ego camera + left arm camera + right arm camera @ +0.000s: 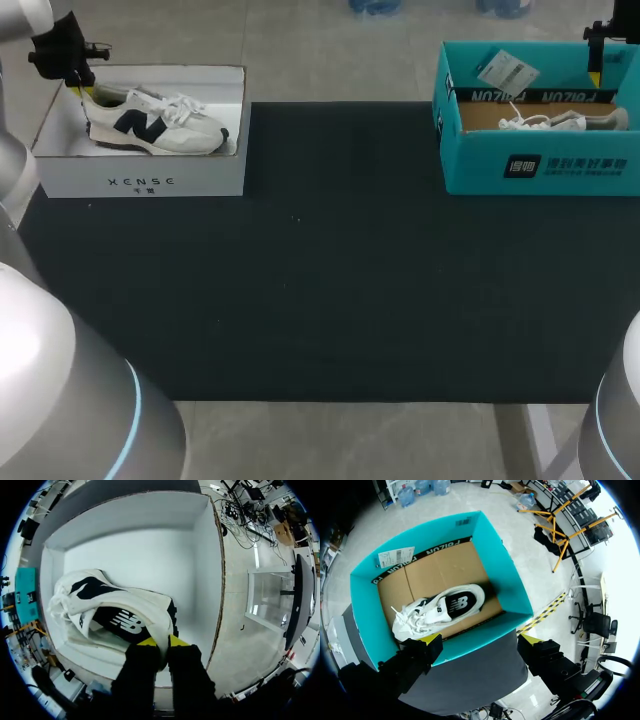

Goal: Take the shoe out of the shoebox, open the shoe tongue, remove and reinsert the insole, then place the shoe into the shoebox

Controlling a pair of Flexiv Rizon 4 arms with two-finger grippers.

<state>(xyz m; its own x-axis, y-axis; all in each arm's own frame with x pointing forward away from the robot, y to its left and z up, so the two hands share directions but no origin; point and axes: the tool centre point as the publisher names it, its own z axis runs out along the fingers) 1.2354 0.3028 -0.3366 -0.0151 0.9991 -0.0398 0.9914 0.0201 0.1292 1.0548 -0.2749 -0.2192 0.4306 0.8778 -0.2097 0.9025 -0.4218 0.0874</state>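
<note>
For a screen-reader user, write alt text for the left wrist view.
The left gripper pinches the heel of a white sneaker with dark markings, its yellow tips closed on the heel rim. The sneaker lies inside an open white shoebox.

Left shoebox holds shoe — right shoebox, second shoe.

White sneaker upright in white shoebox; second sneaker in teal shoebox.
</note>
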